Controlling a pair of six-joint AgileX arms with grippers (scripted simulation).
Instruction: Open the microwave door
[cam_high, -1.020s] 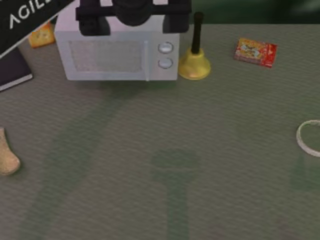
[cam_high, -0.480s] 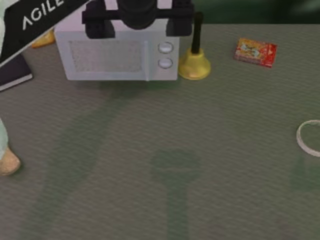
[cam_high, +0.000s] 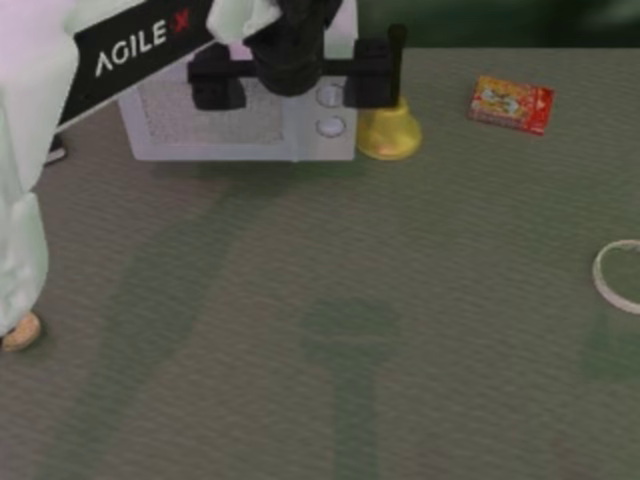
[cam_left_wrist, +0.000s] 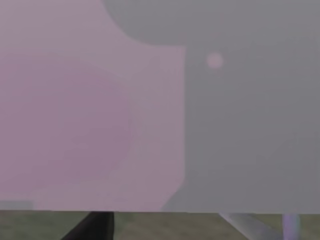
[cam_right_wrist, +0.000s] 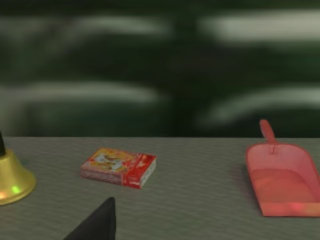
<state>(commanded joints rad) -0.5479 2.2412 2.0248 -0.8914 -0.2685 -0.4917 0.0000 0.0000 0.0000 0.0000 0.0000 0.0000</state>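
The white microwave (cam_high: 335, 145) stands at the back left of the table. Its door (cam_high: 210, 120), with a speckled mesh window, is flush with the front, and the thin handle (cam_high: 296, 128) lies next to the two round knobs (cam_high: 330, 127). My left gripper (cam_high: 293, 78) hangs over the microwave's front, open wide, one black finger (cam_high: 215, 82) above the window and the other beside the knobs. In the left wrist view the microwave's surface (cam_left_wrist: 240, 125) fills nearly everything, with one dark finger (cam_left_wrist: 97, 227) at the edge. Of my right gripper only one black fingertip (cam_right_wrist: 100, 225) shows, low over the table.
A gold bell (cam_high: 388, 128) stands right beside the microwave. A red box (cam_high: 511, 104) lies further right, a white ring (cam_high: 618, 275) at the right edge, and a tan object (cam_high: 20, 332) at the left edge. A pink dustpan (cam_right_wrist: 282, 180) sits beyond the red box (cam_right_wrist: 119, 167).
My left arm has swung right and toward the table's front, bringing the open gripper from over the microwave's top to over its front face. The door has not moved.
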